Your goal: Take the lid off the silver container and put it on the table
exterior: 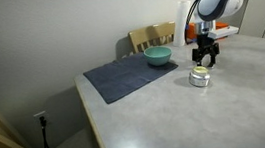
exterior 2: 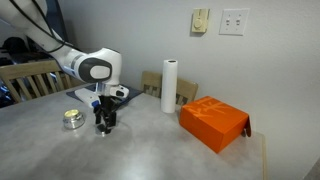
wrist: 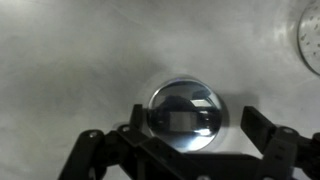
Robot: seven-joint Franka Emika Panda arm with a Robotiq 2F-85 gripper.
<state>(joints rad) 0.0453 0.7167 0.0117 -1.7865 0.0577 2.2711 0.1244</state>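
Observation:
The silver container (exterior: pixel 200 76) stands on the pale table (exterior: pixel 158 121), and it also shows in an exterior view (exterior 2: pixel 72 118) and at the top right edge of the wrist view (wrist: pixel 312 40). Its top looks open, with something yellowish inside. The lid (wrist: pixel 187 113), a round shiny disc, lies flat on the table beside the container. My gripper (wrist: pixel 190 135) is low over the lid and open. The left finger is at the lid's edge and the right finger stands apart from it. The gripper also shows in both exterior views (exterior: pixel 205 58) (exterior 2: pixel 104 125).
A teal bowl (exterior: pixel 158 55) sits on a dark placemat (exterior: pixel 128 77). An orange box (exterior 2: pixel 213 122) and a white paper roll (exterior 2: pixel 170 85) stand on the table. Wooden chairs (exterior: pixel 153 36) stand at the far edge.

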